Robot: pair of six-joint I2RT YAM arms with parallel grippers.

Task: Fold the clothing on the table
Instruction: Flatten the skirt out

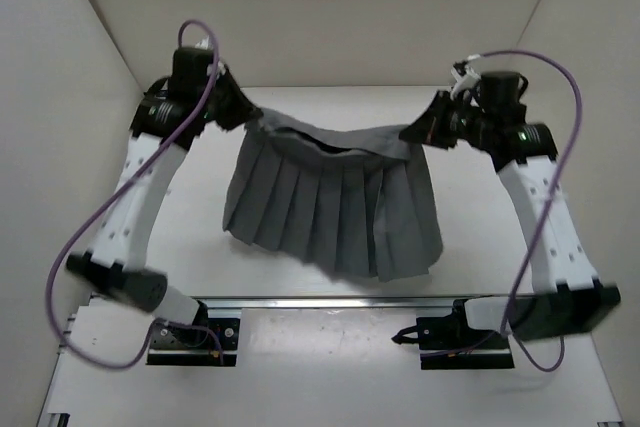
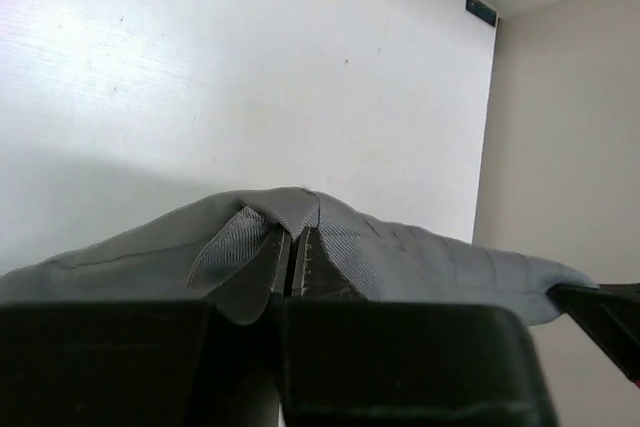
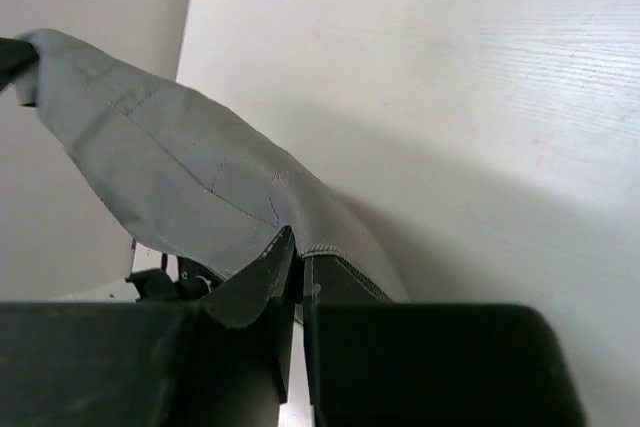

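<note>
Spanning left-right above the table (image 1: 480, 237), the pleated skirt (image 1: 335, 212) hangs by its waistband, left gripper (image 1: 250, 122) and right gripper (image 1: 412, 133) each clamped on one end, hem trailing on the near side.

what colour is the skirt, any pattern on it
The skirt is plain dark grey with vertical pleats; the top external view shows it best.

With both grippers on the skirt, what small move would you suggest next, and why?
Likely swing the waistband of the skirt toward its hem: left gripper and right gripper each pinch a waistband end, raised, while the hem lies on the table.
</note>
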